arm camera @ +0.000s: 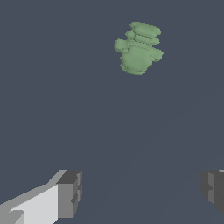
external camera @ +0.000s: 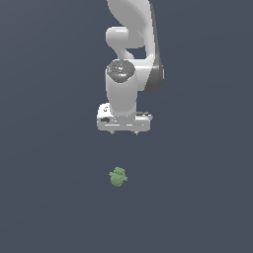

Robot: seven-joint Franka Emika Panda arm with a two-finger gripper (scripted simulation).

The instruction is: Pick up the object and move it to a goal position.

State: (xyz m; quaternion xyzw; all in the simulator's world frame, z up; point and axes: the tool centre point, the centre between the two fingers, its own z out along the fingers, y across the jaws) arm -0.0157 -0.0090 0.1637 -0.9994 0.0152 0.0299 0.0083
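The object (external camera: 118,177) is a small lumpy green item lying on the dark grey floor, below the arm in the exterior view. It also shows in the wrist view (arm camera: 138,49), well away from the fingers. My gripper (external camera: 123,132) hangs from the white arm, above the object in that picture and apart from it. Only the short fingertips show there. In the wrist view the gripper (arm camera: 142,194) is open, with one grey finger pad (arm camera: 69,193) and the other (arm camera: 213,189) wide apart and nothing between them.
The dark grey floor (external camera: 197,197) runs flat in all directions with no edges in view. The white arm (external camera: 131,44) rises above the gripper toward the top of the exterior view.
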